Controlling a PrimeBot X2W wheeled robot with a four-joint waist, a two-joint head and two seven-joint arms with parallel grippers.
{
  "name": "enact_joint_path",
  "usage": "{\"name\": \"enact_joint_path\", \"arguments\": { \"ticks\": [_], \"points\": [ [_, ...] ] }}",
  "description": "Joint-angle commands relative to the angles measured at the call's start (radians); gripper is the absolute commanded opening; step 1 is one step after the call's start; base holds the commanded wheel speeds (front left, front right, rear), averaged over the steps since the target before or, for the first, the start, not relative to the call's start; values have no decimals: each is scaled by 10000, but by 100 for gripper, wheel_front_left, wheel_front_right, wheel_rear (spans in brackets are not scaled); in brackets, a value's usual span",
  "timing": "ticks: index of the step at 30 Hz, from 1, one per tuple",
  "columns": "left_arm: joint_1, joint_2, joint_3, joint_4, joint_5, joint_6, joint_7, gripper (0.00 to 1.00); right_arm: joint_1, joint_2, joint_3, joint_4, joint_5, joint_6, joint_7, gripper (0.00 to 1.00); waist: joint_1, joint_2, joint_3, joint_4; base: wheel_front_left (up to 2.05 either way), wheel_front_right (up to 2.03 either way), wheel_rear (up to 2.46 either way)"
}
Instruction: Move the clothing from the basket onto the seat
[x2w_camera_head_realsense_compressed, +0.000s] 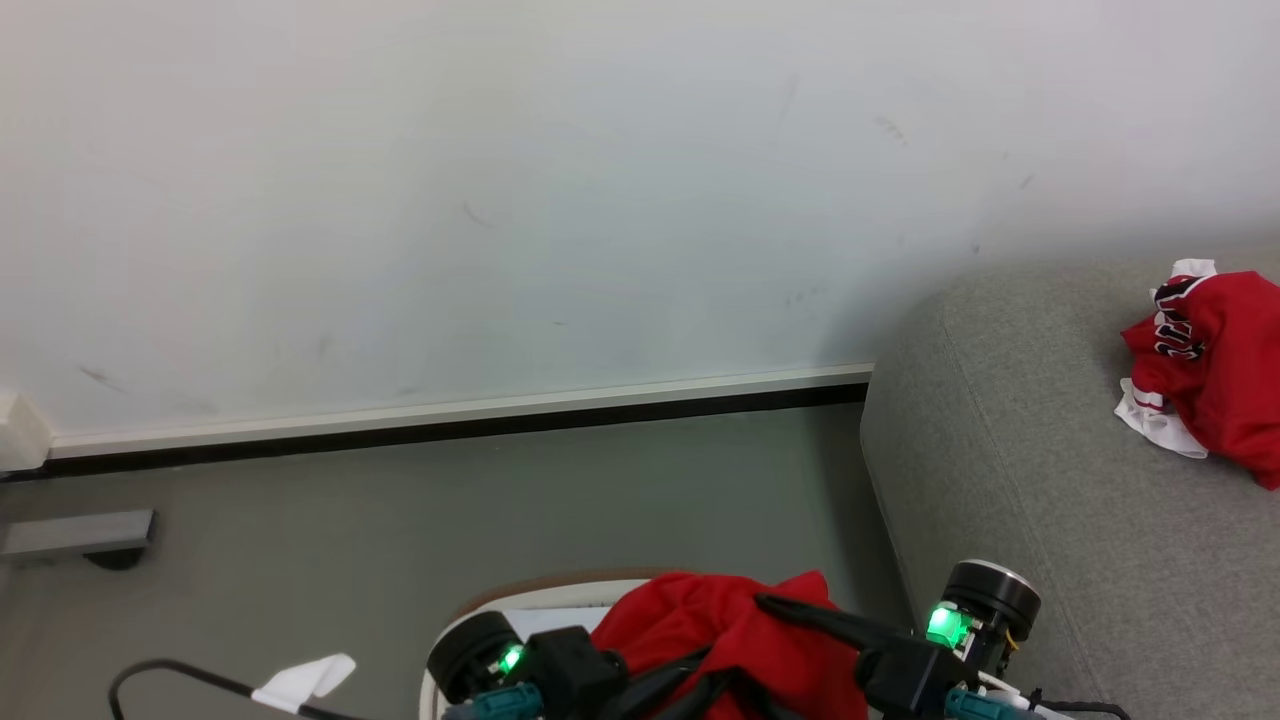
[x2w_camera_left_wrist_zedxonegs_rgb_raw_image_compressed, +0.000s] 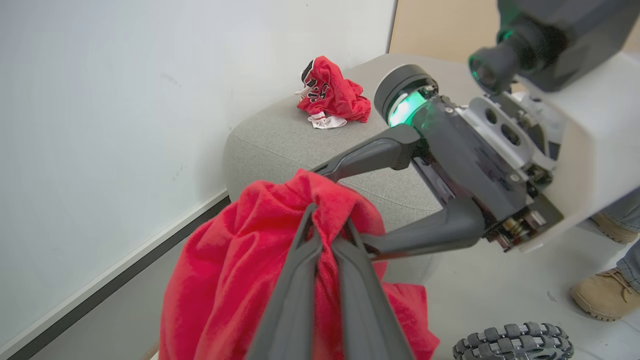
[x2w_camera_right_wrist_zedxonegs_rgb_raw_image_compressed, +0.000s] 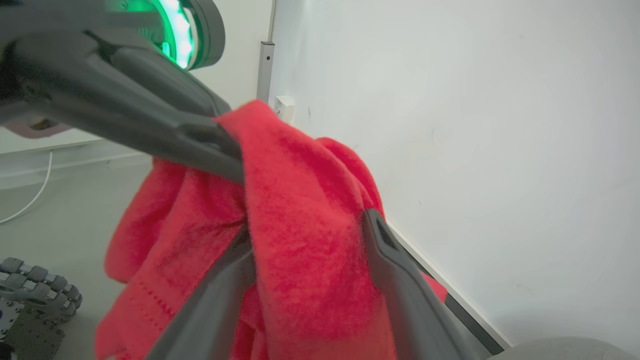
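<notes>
The left gripper (x2w_camera_left_wrist_zedxonegs_rgb_raw_image_compressed: 330, 217) is closed, and a fold of the red garment (x2w_camera_left_wrist_zedxonegs_rgb_raw_image_compressed: 230, 280) is pinched between its fingers. The right gripper (x2w_camera_right_wrist_zedxonegs_rgb_raw_image_compressed: 305, 235) is spread wide, with the same cloth draped between its fingers; whether the cloth is pressed there cannot be told. The garment is held over the basket (x2w_camera_head_realsense_compressed: 545, 598). A second red garment (x2w_camera_head_realsense_compressed: 1220, 370) is seen crumpled on the seat (x2w_camera_head_realsense_compressed: 1000, 450), well apart.

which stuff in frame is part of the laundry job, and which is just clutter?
Job:
- held red garment, pinched in left gripper
- open right gripper straddling it
- numbered red garment, lying on seat
- basket

Lying about:
- floor cable with white tag
- wall box
- person's boots
- treaded wheel
</notes>
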Motion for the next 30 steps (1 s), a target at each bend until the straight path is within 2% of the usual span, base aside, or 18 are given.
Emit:
{"name": "enact_joint_path", "arguments": {
  "ticks": [1, 4, 5, 6, 7, 8, 10, 11, 24, 27, 30],
  "points": [
    [-136, 45, -36, 17, -130, -52, -94, 0, -124, 14, 68, 110, 175, -26, -76, 0, -1, -1, 7, -27, 0, 0, 0],
    [-144, 22, -114, 114, -256, -72, -207, 0, -54, 68, -78, 262, 433, -26, -235, 0, -1, -1, 26, -80, 0, 0, 0],
    [-146, 24, -134, 154, -269, -61, -229, 3, -10, 78, -142, 300, 515, -26, -270, 0, -1, -1, 33, -103, 0, 0, 0],
    [-126, 18, -152, 198, -297, -64, -278, 13, 26, 80, -241, 340, 574, -26, -315, 0, -1, -1, 42, -129, 0, 0, 0],
    [-108, 8, -158, 244, -317, -66, -331, 31, 61, 76, -340, 375, 616, -28, -377, 0, -1, -1, 51, -154, 0, 0, 0],
    [-86, 5, -174, 302, -333, -68, -379, 44, 105, 70, -433, 409, 643, -31, -394, 0, -1, -1, 59, -181, 0, 0, 0],
    [1, -32, -135, 417, -351, -15, -529, 91, 181, 40, -693, 476, 654, -36, -488, 0, -1, -1, 85, -254, 0, 0, 0],
    [63, -69, -99, 483, -408, 14, -583, 100, 239, 19, -805, 510, 655, -37, -540, 0, -1, -1, 93, -297, 0, 0, 0],
    [-43, -578, -201, 1371, -134, 225, -1568, 100, 1202, -213, -2949, 353, 285, -29, -837, 0, -1, -1, 365, -1323, 0, 0, 0],
    [-136, -866, -296, 1717, -38, 282, -1947, 100, 1588, -258, -3784, 107, 67, -28, -803, 0, -1, -1, 443, -1852, 0, 0, 0],
    [-175, -1011, -340, 1873, -18, 281, -2094, 100, 1767, -272, -4142, -37, -38, -28, -764, 0, -1, -1, 474, -2119, 0, 0, 0]
  ]
}}
